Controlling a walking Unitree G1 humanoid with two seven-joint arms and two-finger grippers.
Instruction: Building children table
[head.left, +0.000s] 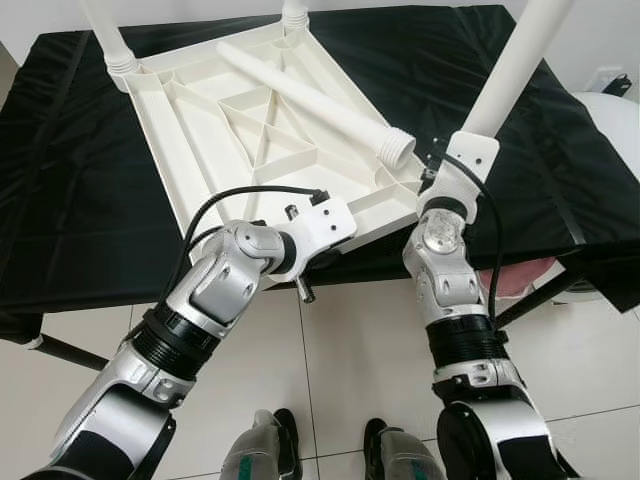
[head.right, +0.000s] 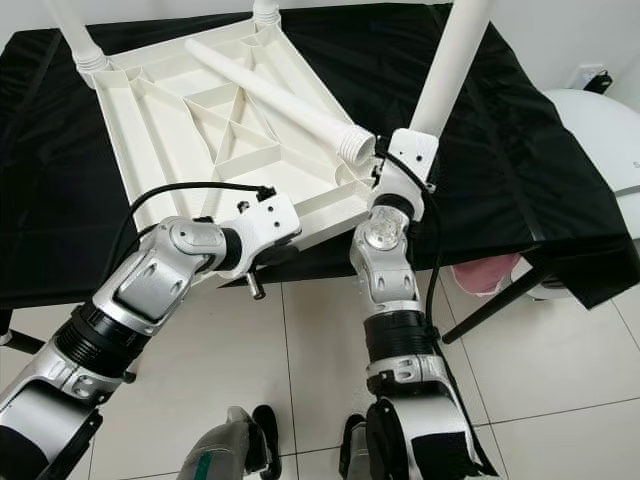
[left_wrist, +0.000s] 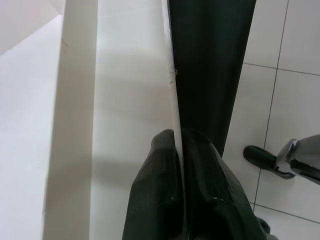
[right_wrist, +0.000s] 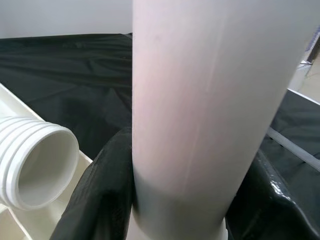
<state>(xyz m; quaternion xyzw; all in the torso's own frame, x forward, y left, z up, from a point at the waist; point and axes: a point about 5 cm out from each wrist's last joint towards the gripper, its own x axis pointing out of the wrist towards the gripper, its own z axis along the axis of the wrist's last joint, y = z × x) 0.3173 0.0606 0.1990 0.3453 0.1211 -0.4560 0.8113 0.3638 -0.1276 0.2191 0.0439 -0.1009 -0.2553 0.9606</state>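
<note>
A white plastic tabletop (head.left: 240, 130) lies upside down on a black-covered table (head.left: 70, 170), ribs facing up. Two white legs (head.left: 108, 35) stand screwed into its far corners. A loose leg (head.left: 310, 100) with a threaded end lies across the ribs. My left gripper (left_wrist: 177, 150) is shut on the thin near rim of the tabletop (left_wrist: 172, 90). My right gripper (right_wrist: 175, 200) is shut on an upright white leg (head.left: 515, 65) standing at the tabletop's near right corner.
The black cloth hangs over the table's front edge above pale floor tiles (head.left: 330, 350). A white rounded object (head.right: 600, 140) and something pink (head.right: 485, 275) sit at the right, beside a black table strut (head.right: 500, 300). My feet (head.left: 330, 445) are close to the table.
</note>
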